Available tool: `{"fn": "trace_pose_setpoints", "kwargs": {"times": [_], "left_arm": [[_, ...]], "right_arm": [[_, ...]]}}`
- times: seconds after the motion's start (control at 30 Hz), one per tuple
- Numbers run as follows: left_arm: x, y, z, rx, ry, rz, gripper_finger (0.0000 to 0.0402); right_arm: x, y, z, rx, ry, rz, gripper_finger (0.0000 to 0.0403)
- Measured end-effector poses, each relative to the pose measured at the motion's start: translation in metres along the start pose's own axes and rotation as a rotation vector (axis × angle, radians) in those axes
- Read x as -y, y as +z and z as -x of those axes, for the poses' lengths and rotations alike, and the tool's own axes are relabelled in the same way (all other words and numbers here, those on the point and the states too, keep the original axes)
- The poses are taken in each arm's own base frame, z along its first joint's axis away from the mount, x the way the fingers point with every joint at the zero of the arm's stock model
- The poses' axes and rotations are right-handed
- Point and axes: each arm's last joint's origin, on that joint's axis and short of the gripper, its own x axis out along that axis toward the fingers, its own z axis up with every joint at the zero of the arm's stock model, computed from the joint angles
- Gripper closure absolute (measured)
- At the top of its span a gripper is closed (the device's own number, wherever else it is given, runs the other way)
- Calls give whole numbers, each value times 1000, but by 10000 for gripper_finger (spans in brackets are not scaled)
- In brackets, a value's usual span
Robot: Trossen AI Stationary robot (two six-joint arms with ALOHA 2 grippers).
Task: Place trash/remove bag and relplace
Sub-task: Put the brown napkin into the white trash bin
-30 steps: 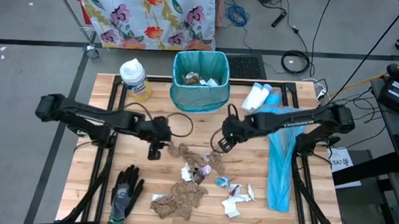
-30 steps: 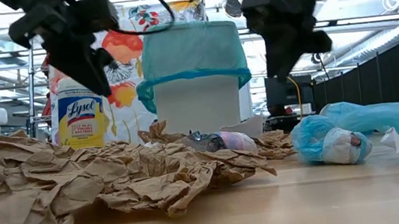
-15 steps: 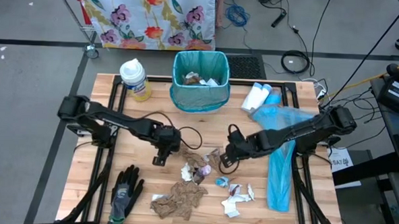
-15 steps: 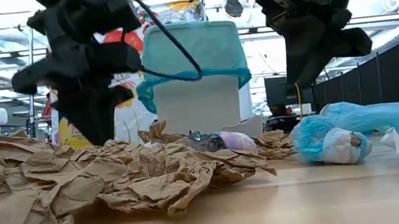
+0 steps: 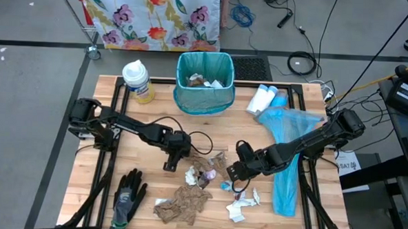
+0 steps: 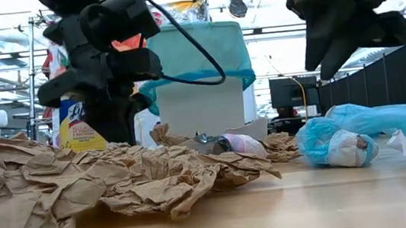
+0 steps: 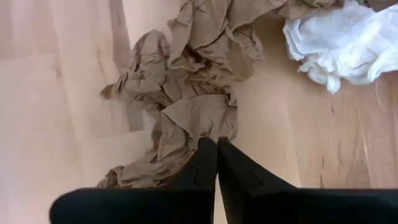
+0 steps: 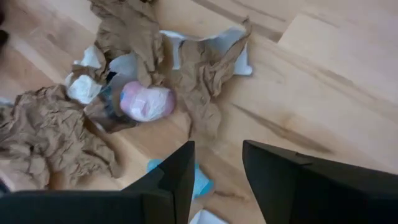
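Observation:
Trash lies loose mid-table: a crumpled brown paper towel [image 5: 200,160], a bigger brown one [image 5: 185,202] nearer the front, white scraps [image 5: 241,204] and a shiny pinkish wrapper ball [image 8: 146,102]. My left gripper [image 5: 169,163] is down at the left end of the first towel [image 7: 186,118], shut on it. My right gripper [image 5: 234,174] hangs open above the scraps to the right, touching nothing; its fingers [image 8: 177,177] straddle a blue scrap [image 8: 200,180] below. The bin [image 5: 205,81], lined with a teal bag, stands at the far middle with some trash inside. My left gripper pinches the brown paper towel's near-left crumpled end [image 7: 208,127] at the tips of its two closed fingers. The fingers slant steeply down from the table's left. The towel lies slack on the table; the tips hide how many layers are caught.
A Lysol canister [image 5: 137,80] stands left of the bin, white bottles [image 5: 262,98] to its right. Blue plastic bags [image 5: 288,170] stretch along the right side. A black-and-grey glove [image 5: 128,197] lies at the near left. Bare wood shows at the left middle.
My left gripper has come down and toward the table's near right onto the brown towel's end, and its fingers have shut. My right gripper has swung toward the near edge over the scraps, its wrist rolling, still open.

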Motion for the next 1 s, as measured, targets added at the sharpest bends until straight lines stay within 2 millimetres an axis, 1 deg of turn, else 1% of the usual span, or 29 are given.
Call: {"fn": "trace_pose_setpoints", "kwargs": {"times": [0.13, 0.3, 0.37, 0.43, 0.5, 0.57, 0.67, 0.77, 0.87, 0.93, 1.0], "left_arm": [[-1, 11, 21, -59, 38, 3, 398], [-7, 23, 59, -50, 106, 11, 399], [-14, 23, 76, -28, 135, 35, 400], [-21, 19, 95, 5, 153, 69, 400], [-27, 16, 116, 81, 170, 104, 400], [-30, 11, 136, 153, 187, 149, 400], [-32, 5, 167, 301, 219, 190, 401], [-33, 2, 195, 462, 255, 196, 401], [-35, 4, 221, 593, 293, 203, 401], [-40, 9, 238, 678, 334, 193, 401], [-48, 11, 252, 703, 388, 165, 401]], "right_arm": [[-1, -7, 2, -6, 7, 16, 275], [0, -12, 5, 78, -12, 50, 275], [1, -13, 4, 131, -34, 59, 275], [2, -14, 4, 172, -41, 60, 275], [5, -15, 1, 195, -37, 63, 275], [10, -18, -7, 199, -23, 68, 275], [18, -24, -22, 206, 41, 48, 275], [24, -27, -36, 222, 152, 25, 275], [29, -24, -45, 254, 239, 22, 275], [35, -18, -51, 273, 250, 27, 275], [41, -9, -57, 269, 252, 25, 275]]}}
